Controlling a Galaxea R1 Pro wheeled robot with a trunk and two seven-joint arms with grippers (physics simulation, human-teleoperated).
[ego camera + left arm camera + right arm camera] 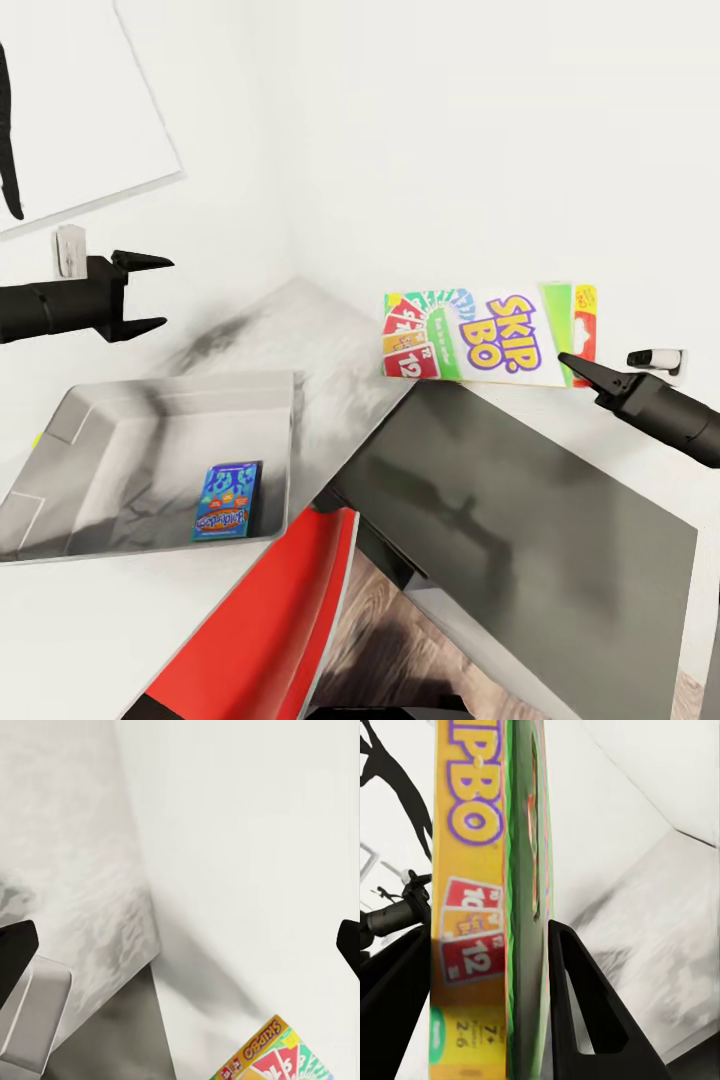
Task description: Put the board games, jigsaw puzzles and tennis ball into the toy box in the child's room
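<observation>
Right of centre in the head view: SKIP-BO box (489,335) held in the air against the white wall (480,130), printed face toward the camera, long axis running left to right with a slight downward tilt to the right. Pinched at its right end by the right gripper (580,368); in the right wrist view the box (487,907) seen edge-on between the dark fingers (585,1012), jaws closed on its yellow side and green edge. Left end of the box free, hanging above the seam where the pale tabletop (330,340) meets the darker grey corner section (520,520).

Lower left of the frame: toy box (60,440), grey tray with sloping sides, long axis roughly left to right, open top unobstructed. Small blue game box (228,500) lying flat inside near its right wall, long axis pointing toward the camera. Rest of the tray floor bare. Right rim of the tray near the tabletop's edge.

Left of the frame, middle height: left gripper (150,293) hovering above the tray's far rim, jaws spread, holding nothing, tips pointing right toward the SKIP-BO box. In the left wrist view, a corner of that box (274,1057) at the lower right.

Bottom centre: red chair (270,620) tucked under the tabletop edge, wood floor (400,640) beyond it. Black silhouette picture (70,110) on the wall, upper left.
</observation>
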